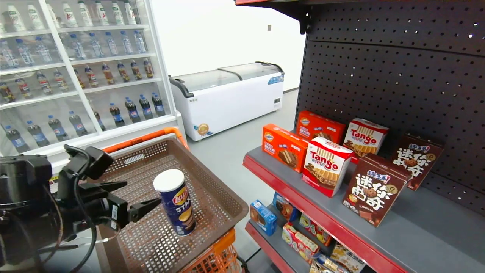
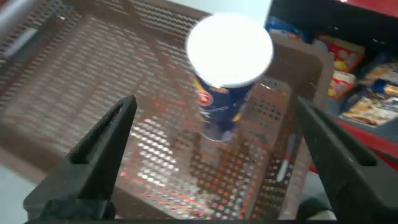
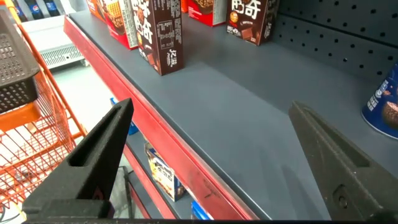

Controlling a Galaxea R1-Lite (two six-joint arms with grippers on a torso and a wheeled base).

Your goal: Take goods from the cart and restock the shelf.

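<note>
A blue chips can with a white lid stands upright in the brown perforated basket on top of the orange cart. My left gripper is open just beside the can, at its left, not touching it. In the left wrist view the can stands ahead between the spread fingers of the left gripper. My right gripper is open and holds nothing, hovering over a bare stretch of the grey shelf board with its red front edge.
On the shelf stand orange boxes, white wafer boxes and brown cookie boxes; its right part is bare. A blue tub sits by the pegboard. Lower shelves hold snacks. A drinks fridge stands behind the cart.
</note>
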